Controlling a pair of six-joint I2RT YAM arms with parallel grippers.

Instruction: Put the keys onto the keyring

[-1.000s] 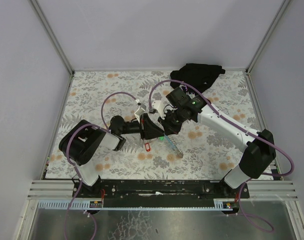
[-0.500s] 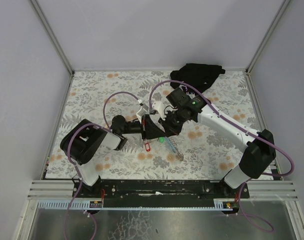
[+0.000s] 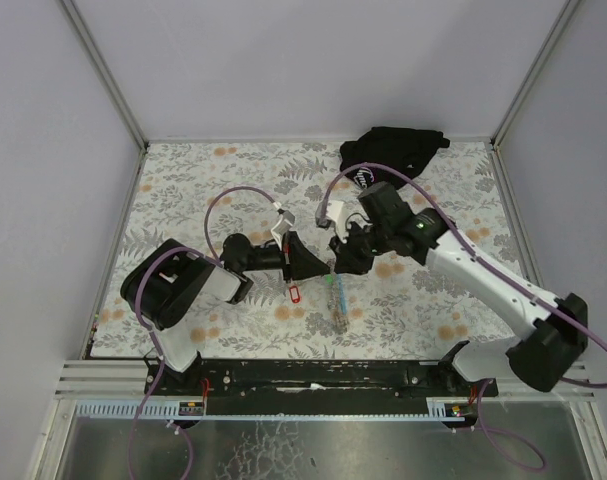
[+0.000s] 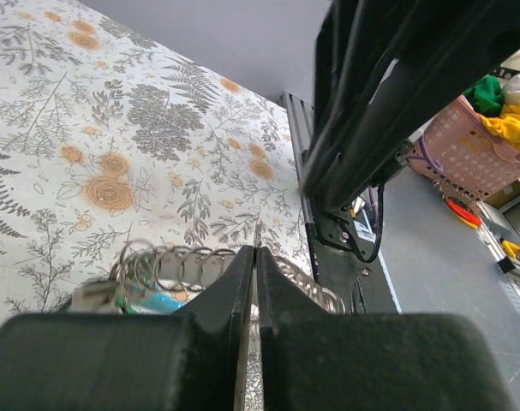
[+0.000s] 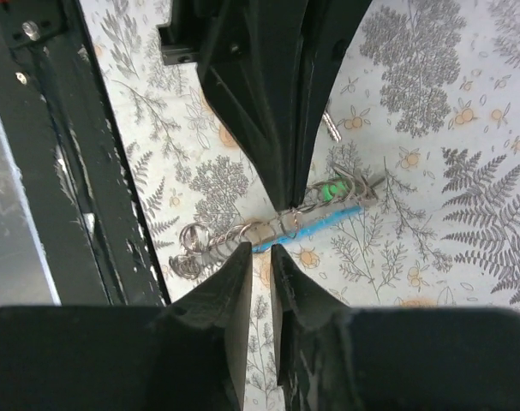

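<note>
Small metal keyring (image 5: pixel 198 240) with its light-blue strap section (image 5: pixel 318 221) hangs from the left gripper's tips above the floral tablecloth (image 3: pixel 183 190), centre-near, just near of both gripper tips. Green-tagged key (image 3: pixel 330 281) rests against the strap. Red-tagged key (image 3: pixel 294 292) sits just left of it, under the left gripper (image 3: pixel 320 268).

Left gripper jaws are clenched flat together, and a thin metal sliver (image 4: pixel 256 235) is pinched in the seam. Cannot tell if it is a key.

Right gripper (image 5: pixel 261 253) hovers right over the ring-and-strap line. Its jaws are parted by a narrow slit with nothing between them.

The left gripper's black wedge stands close opposite the right fingertips, crowding the strap. Black cloth bundle (image 3: pixel 393 150) is far right, well apart.
</note>
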